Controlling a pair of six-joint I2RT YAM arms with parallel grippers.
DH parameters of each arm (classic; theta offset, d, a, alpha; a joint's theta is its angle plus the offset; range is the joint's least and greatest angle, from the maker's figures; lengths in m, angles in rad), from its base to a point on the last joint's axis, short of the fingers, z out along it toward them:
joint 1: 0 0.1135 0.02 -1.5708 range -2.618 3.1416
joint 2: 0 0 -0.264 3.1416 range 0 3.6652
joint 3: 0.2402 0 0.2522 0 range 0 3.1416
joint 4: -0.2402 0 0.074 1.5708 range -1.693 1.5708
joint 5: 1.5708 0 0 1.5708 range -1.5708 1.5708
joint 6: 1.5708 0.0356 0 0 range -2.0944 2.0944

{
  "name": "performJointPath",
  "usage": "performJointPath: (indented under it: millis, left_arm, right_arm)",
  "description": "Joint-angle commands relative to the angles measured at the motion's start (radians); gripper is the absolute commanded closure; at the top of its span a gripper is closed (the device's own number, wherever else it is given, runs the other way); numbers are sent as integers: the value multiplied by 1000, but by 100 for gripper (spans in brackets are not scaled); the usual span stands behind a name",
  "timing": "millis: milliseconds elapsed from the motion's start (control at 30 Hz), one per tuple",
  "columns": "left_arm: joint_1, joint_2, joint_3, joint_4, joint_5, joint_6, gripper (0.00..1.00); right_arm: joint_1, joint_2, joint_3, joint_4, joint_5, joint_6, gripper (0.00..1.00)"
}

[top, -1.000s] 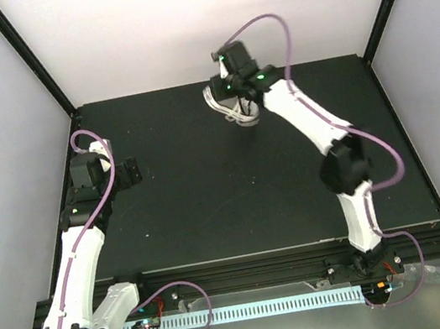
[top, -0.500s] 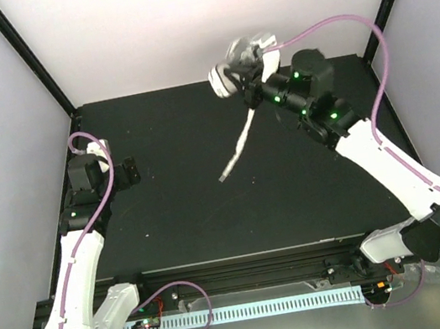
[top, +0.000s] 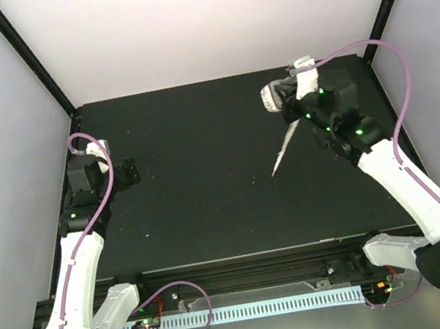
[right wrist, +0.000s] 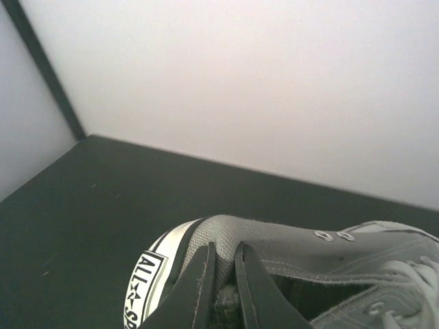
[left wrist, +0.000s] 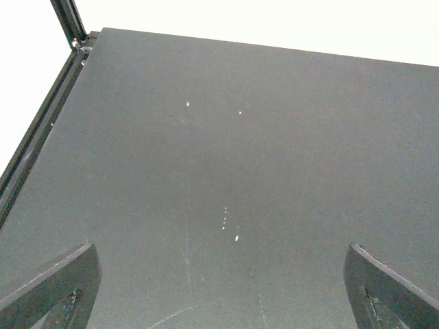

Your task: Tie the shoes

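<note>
I'm pinching sneaker (right wrist: 288, 247) heel in tight-closed right jaws, aloft by bench (top: 205, 176) far-right corner, lace (top: 282, 153) dangling; left jaws gaping, empty. Aiming for flat, central set-down.

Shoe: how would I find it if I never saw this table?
Look at the far right corner of the black table. The right pincer holds a grey sneaker up by its heel. It is the only shoe, with one long white lace dangling down.

Sneaker (right wrist: 274, 240): grey canvas, white sole, black stripe. Heel label (right wrist: 140, 288), seven o'clock: black-on-white lettering. Laces (top: 283, 151) white. Table (top: 187, 170) black.
</note>
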State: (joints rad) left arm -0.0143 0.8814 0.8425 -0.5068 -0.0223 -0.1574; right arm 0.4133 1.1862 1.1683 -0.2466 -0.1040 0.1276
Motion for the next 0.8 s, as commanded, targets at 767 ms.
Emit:
performJointPath:
  millis: [767]
  left_arm:
    - [4, -65, -23, 49, 38, 30, 1]
  right_arm:
    - [323, 252, -211, 160, -180, -352, 98]
